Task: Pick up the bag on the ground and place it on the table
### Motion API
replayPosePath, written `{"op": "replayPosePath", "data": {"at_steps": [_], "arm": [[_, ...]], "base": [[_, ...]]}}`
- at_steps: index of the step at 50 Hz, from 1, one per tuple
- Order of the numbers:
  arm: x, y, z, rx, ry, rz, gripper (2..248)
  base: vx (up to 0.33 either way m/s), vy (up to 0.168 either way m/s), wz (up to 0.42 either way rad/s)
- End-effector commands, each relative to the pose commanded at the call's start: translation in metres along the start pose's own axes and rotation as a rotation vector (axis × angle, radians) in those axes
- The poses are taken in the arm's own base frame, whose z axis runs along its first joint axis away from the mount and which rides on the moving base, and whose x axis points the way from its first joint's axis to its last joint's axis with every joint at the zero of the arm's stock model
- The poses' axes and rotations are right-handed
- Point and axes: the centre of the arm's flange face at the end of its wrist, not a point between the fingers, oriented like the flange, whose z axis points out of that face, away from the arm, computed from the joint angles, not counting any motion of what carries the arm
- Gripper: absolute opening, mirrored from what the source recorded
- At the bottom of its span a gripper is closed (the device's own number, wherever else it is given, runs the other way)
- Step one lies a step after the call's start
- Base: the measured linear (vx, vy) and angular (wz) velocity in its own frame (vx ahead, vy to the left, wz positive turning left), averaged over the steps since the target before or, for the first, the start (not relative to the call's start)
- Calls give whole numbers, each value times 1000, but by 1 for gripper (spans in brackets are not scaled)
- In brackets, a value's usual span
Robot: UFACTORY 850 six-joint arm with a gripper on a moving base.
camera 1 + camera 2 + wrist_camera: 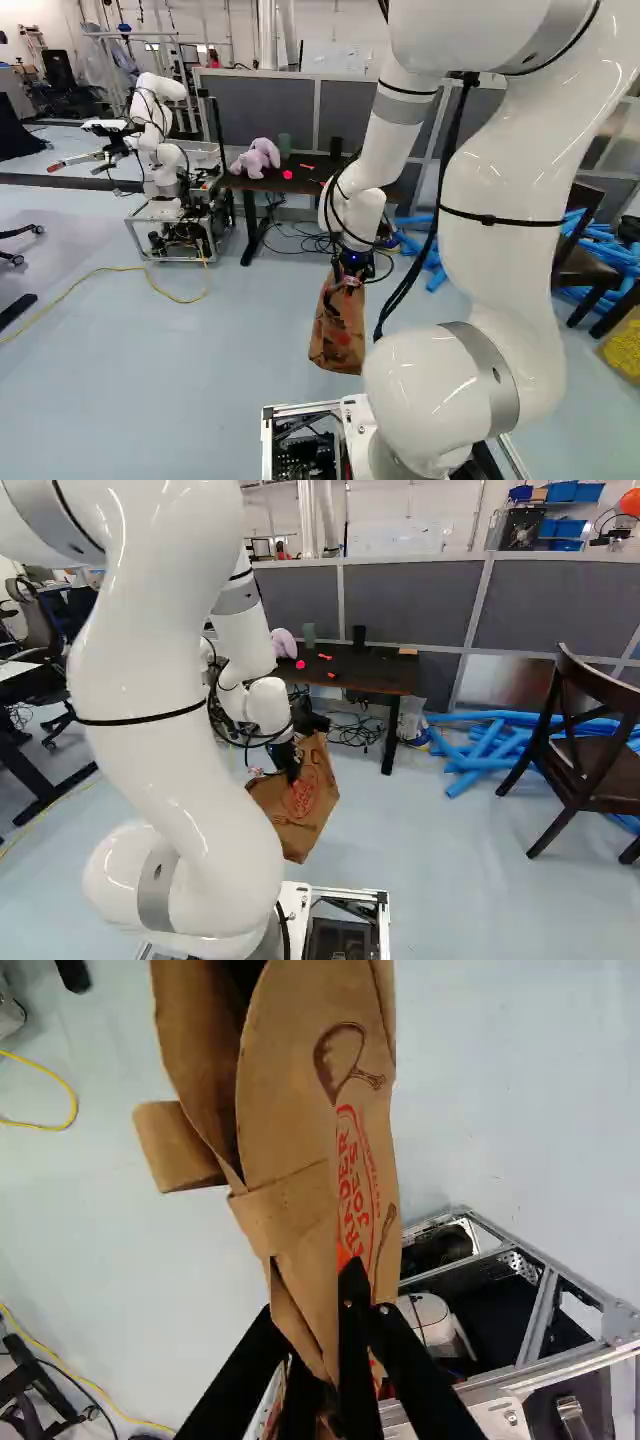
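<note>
The gripper [289, 764] hangs in front of the dark table [366, 668], pointing down. Its fingers hold the brown paper bag [303, 805], which dangles tilted over the floor. In the left base view the same bag [338, 332] is below the wrist, on the near side of the table. The wrist view has the gripper [356, 1302] shut on a folded part of the bag [290, 1200], whose red print and brown drawing face the camera. The black fingers are plainly visible in front of the paper.
On the table are a purple plush toy [257, 158], a green cup [309, 634], a black cup [359, 636] and small red items. Cables lie beneath. Another robot [165, 170] stands beyond, at the left. Blue tubes [485, 745] and a wooden chair [590, 730] are at the right.
</note>
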Motion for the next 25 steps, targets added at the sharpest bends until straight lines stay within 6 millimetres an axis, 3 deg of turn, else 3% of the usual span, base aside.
{"op": "replayPosePath", "data": {"at_steps": [25], "arm": [[-6, 6, -36, 6, -4, 10, 23]], "base": [[0, 0, 0]]}}
